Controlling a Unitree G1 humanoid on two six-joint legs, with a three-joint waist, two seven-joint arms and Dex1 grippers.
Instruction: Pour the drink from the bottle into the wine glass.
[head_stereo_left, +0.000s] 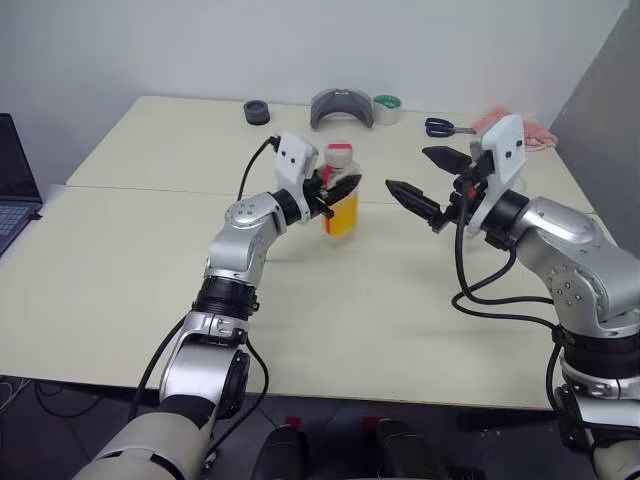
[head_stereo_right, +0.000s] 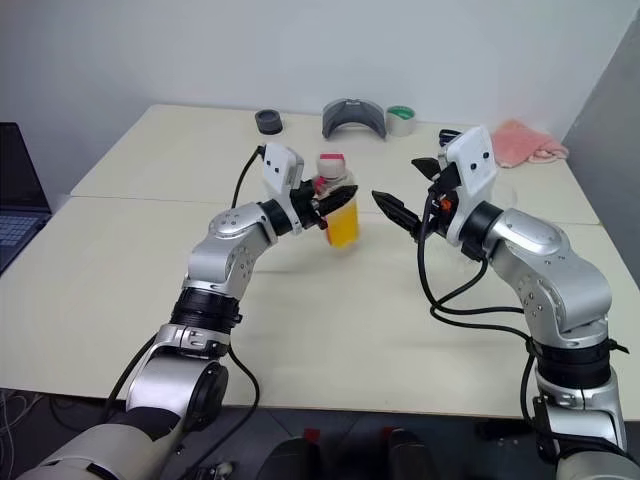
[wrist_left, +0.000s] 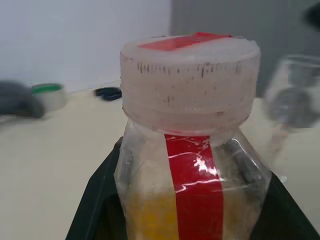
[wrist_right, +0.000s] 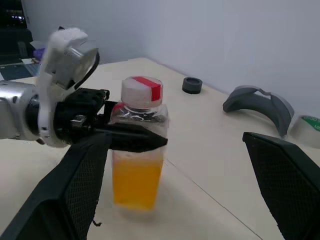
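The left end effector is clamped on the small clear capped plastic bottle of orange drink; the right end effector gapes empty. Uncapping and pouring remain.

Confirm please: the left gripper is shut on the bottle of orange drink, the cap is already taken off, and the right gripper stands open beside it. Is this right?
One detail is wrong. The white cap is on the bottle, as the right wrist view shows. The rest holds: the left gripper is shut on the bottle, and the right gripper stands open beside it.
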